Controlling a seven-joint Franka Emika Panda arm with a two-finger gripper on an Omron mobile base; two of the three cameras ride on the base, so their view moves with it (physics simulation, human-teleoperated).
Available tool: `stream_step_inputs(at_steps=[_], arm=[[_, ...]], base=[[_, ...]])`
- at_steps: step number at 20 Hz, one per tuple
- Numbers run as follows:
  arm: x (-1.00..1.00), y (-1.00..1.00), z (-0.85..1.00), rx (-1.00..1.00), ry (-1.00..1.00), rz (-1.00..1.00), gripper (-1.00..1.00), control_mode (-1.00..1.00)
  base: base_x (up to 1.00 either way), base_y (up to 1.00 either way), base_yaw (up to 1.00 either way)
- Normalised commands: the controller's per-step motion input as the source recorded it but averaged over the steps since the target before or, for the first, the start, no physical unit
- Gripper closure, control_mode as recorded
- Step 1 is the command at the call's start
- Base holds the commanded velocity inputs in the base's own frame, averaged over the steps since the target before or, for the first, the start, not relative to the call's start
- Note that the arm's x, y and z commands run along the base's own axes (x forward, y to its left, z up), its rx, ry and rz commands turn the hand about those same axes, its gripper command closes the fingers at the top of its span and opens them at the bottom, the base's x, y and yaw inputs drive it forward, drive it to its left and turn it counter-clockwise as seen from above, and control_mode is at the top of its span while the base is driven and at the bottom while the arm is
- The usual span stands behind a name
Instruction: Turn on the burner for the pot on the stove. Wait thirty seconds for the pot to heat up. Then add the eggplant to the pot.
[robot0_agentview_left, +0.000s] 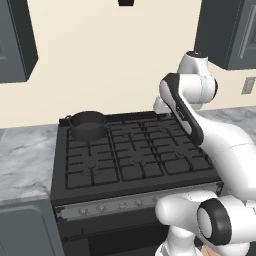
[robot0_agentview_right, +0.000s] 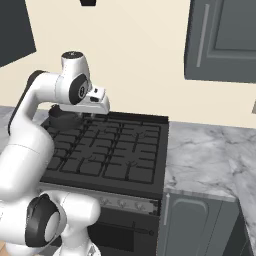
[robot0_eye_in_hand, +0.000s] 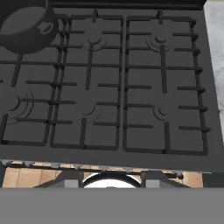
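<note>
1. Left base view: wide black stove (robot0_agentview_left: 135, 150) set between grey marble counter (robot0_agentview_left: 25, 160) stretches, six grated burners on top, silver knob strip (robot0_agentview_left: 125, 204) along the front. Small dark grey pot (robot0_agentview_left: 88, 125) sitting on the back-left burner (robot0_agentview_left: 89, 136), right by the rear edge. White arm (robot0_agentview_left: 200, 125) rising from the lower right, elbow bent above the stove's right side, hand hidden behind the forearm. Dark wall cabinets (robot0_agentview_left: 15, 40) up at both top corners.

2. Right base view: same stove (robot0_agentview_right: 107, 150) seen from the other side, marble counter (robot0_agentview_right: 210, 155) to its right, grey cabinet (robot0_agentview_right: 220, 40) above. Arm arched over the back-left part of the cooktop, hand (robot0_agentview_right: 97, 102) level above the grates. Pot (robot0_agentview_right: 62, 117) partly hidden behind the hand, most of its dark body showing. Fingers not visible, so open or closed cannot be told here.

3. Hand view: looking down over all six grates, pot (robot0_eye_in_hand: 26, 28) in the upper-left corner on its burner (robot0_eye_in_hand: 17, 48), apparently empty inside, though dark. Gripper (robot0_eye_in_hand: 111, 180) low at the bottom edge, finger tips (robot0_eye_in_hand: 72, 179) standing apart with nothing between them, well clear of the pot.
</note>
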Motion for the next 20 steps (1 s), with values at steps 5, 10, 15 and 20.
stream_step_inputs(at_steps=[5,10,15,20], arm=[[-0.01,0.0,0.0,0.0,0.02,0.0,-1.0,-1.0],[-0.31,0.02,0.0,0.0,-0.03,0.01,-1.0,-1.0],[-0.38,0.4,-0.19,0.0,0.0,0.01,-1.0,-1.0],[-0.47,0.63,-0.38,0.0,0.0,0.02,-1.0,-1.0]], base=[[0.0,0.0,0.0],[0.0,0.0,0.0],[0.0,0.0,0.0],[0.0,0.0,0.0]])
